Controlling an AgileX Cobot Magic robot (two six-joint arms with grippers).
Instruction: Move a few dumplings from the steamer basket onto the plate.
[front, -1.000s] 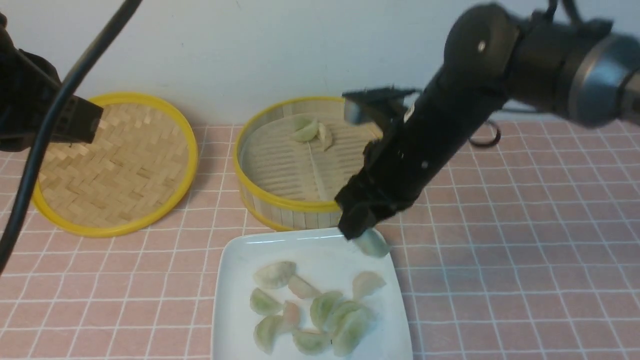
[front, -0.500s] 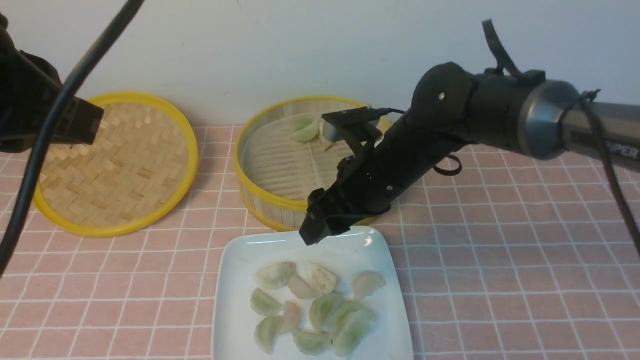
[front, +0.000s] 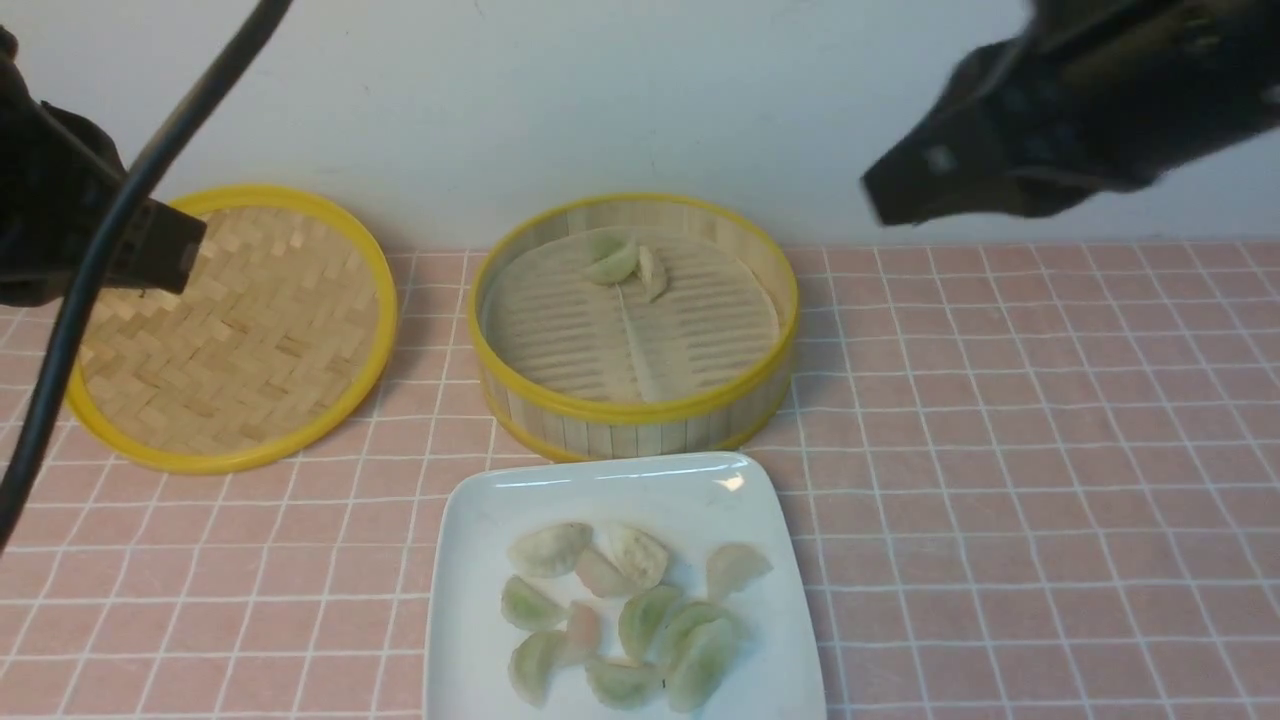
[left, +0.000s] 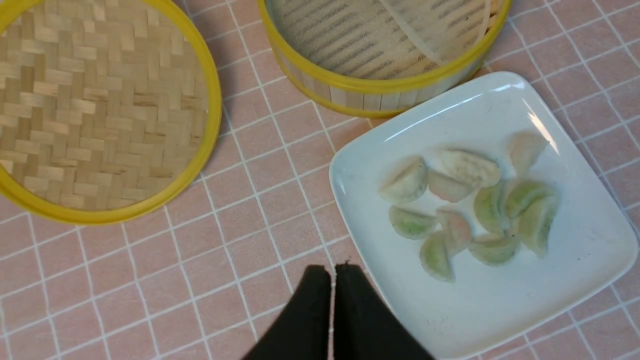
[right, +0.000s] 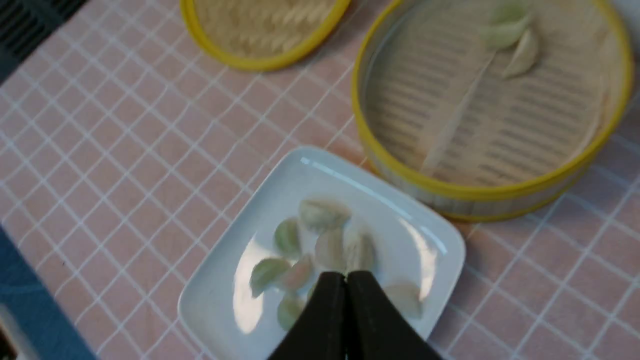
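One more dumpling (front: 640, 556) on plate (front: 620, 490)

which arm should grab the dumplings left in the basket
Probably right: the right gripper, shut and empty, faces the dumplings in the steamer basket; the left gripper has them out of view.

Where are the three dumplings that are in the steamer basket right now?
In the front view, the three dumplings lie close together at the far edge of the basket floor, away from the plate.

Front cam faces forward from near side, wide; both wrist cams look down, closer; all share plate (front: 460, 620) and steamer basket (front: 640, 432).
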